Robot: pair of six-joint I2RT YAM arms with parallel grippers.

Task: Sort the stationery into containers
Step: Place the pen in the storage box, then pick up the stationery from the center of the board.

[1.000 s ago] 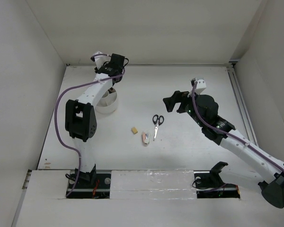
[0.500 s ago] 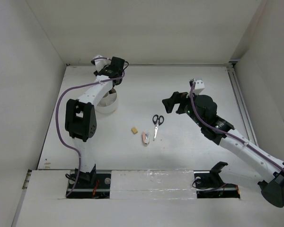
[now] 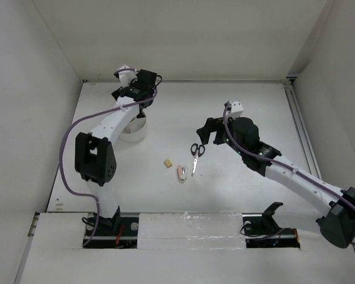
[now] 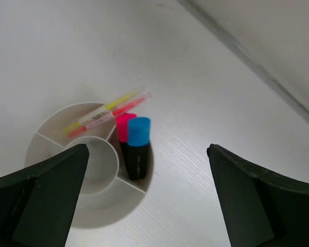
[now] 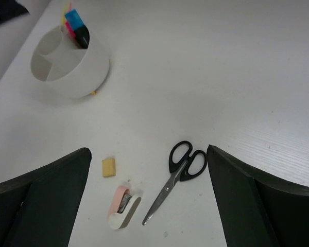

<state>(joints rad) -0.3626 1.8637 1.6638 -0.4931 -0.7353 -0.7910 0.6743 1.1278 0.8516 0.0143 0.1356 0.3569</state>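
white table (image 3: 254,100) boxed by pale walls (image 3: 165,35); left end effector (image 4: 147,149), right end effector (image 5: 148,149) spread wide, apparently empty

White arms (image 3: 115,118), black joints (image 3: 94,158), purple cables (image 3: 61,160)

From above, the left arm (image 3: 119,112) covers much of the tray (image 3: 135,134) and hides its contents. The white-pink piece (image 3: 181,173) is a small stapler. At the left wrist, the lower ends of the highlighters (image 4: 136,154) sink behind the tray wall. The left fingers (image 4: 41,195) and right fingers (image 5: 257,200) run off their frames' edges.
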